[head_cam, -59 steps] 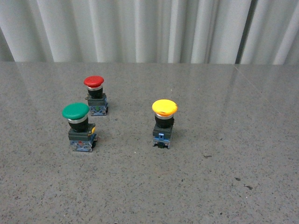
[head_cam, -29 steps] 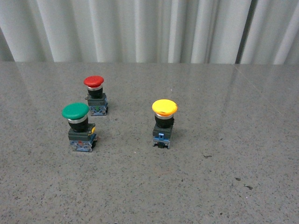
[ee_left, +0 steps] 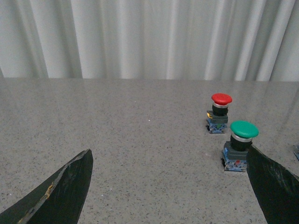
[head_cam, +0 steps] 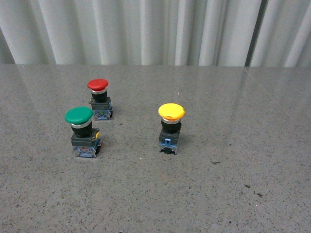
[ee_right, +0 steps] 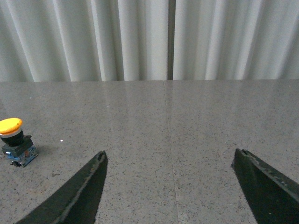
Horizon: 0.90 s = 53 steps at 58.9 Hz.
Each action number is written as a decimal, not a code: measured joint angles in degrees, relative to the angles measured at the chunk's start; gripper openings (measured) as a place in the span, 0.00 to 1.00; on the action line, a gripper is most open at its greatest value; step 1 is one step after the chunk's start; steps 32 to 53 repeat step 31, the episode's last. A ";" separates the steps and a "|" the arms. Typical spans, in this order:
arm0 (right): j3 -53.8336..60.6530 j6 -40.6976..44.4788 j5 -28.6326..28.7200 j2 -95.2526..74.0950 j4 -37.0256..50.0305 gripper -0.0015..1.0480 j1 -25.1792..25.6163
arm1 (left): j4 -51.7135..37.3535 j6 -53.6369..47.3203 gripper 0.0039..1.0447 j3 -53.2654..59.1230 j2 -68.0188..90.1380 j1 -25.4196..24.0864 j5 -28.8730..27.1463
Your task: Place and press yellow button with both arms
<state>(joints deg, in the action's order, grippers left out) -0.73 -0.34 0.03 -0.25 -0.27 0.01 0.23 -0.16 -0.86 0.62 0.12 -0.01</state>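
Note:
The yellow button stands upright near the middle of the grey table in the front view. It also shows in the right wrist view, at the picture's edge, well off from my right gripper. That gripper is open and empty over bare table. My left gripper is open and empty too. One of its fingers is close beside the green button. A sliver of the yellow button's base shows at the left wrist view's edge. Neither arm shows in the front view.
A green button and a red button stand left of the yellow one in the front view. The red button also shows in the left wrist view. A pale pleated curtain hangs behind the table's far edge.

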 joint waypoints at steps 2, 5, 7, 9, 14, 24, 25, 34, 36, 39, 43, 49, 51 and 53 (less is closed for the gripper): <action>0.00 0.00 0.00 0.00 0.00 0.85 0.00 | 0.00 0.00 0.94 0.00 0.00 0.00 0.00; 0.00 -0.02 0.00 0.00 0.00 0.95 0.00 | 0.00 0.00 0.94 0.00 0.00 0.00 0.00; 0.00 -0.02 0.00 0.00 0.00 0.96 0.00 | 0.00 0.00 0.94 0.00 0.00 0.00 0.00; 0.00 -0.02 0.00 0.00 0.00 0.94 0.00 | 0.00 0.00 0.94 0.00 0.00 0.00 -0.02; 0.00 -0.02 0.00 0.00 0.00 0.94 0.00 | 0.00 0.00 0.94 0.00 0.00 0.00 0.00; 0.00 -0.02 0.00 0.00 0.00 0.94 0.00 | 0.00 0.00 0.94 0.00 0.00 0.00 0.00; 0.00 -0.02 0.00 0.00 0.00 0.94 0.00 | 0.00 0.00 0.94 0.00 0.00 0.00 0.00; 0.00 -0.02 0.00 0.00 0.00 0.94 0.00 | 0.00 0.00 0.94 0.00 0.00 0.00 0.00; 0.00 -0.02 0.00 0.00 0.00 0.94 0.00 | 0.00 0.00 0.94 0.00 0.00 0.00 0.00; 0.00 -0.02 0.00 0.00 0.00 0.94 0.00 | 0.00 0.00 0.94 0.00 0.00 0.00 0.00; 0.00 -0.02 0.00 0.00 0.00 0.94 0.00 | 0.00 0.00 0.94 0.00 0.00 0.00 0.00; 0.00 -0.02 0.00 0.00 0.00 0.94 0.00 | 0.00 0.00 0.94 0.00 0.00 0.00 0.00; 0.00 -0.02 0.00 0.00 0.00 0.94 0.00 | 0.00 0.00 0.94 0.00 0.00 0.00 0.00; 0.00 -0.02 0.00 0.00 0.00 0.94 0.00 | 0.00 0.00 0.94 0.00 0.00 0.00 0.00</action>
